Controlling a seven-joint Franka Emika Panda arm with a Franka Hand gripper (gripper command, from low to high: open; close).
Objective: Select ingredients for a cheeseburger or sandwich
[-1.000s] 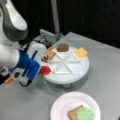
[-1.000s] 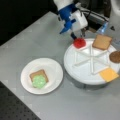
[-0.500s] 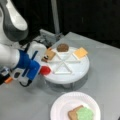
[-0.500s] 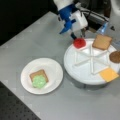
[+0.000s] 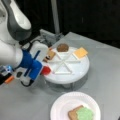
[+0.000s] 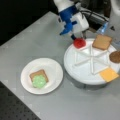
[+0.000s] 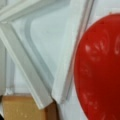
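My gripper (image 5: 42, 71) (image 6: 75, 38) is down at the edge of the white divided tray (image 5: 75, 75) (image 6: 82, 72), right at the red tomato disc (image 5: 46, 70) (image 6: 79, 43) (image 7: 100, 67). That disc fills the right side of the wrist view. A toast square (image 5: 50, 55) (image 6: 102, 41) (image 7: 22, 107), the dark patty (image 5: 62, 47) (image 6: 115, 56) and the yellow cheese square (image 5: 80, 52) (image 6: 108, 74) lie in other compartments. On the white round plate (image 5: 62, 107) (image 6: 51, 70) the sandwich stands as a toast square (image 5: 73, 114) (image 6: 37, 74) with green lettuce (image 5: 85, 113) (image 6: 39, 81) on top.
The tray and plate rest on a grey table (image 5: 107, 57) (image 6: 37, 37). White dividers (image 7: 27, 60) split the tray into wedge compartments, some of them bare. The robot's white arm (image 5: 15, 27) fills a front view's left, with cables behind it.
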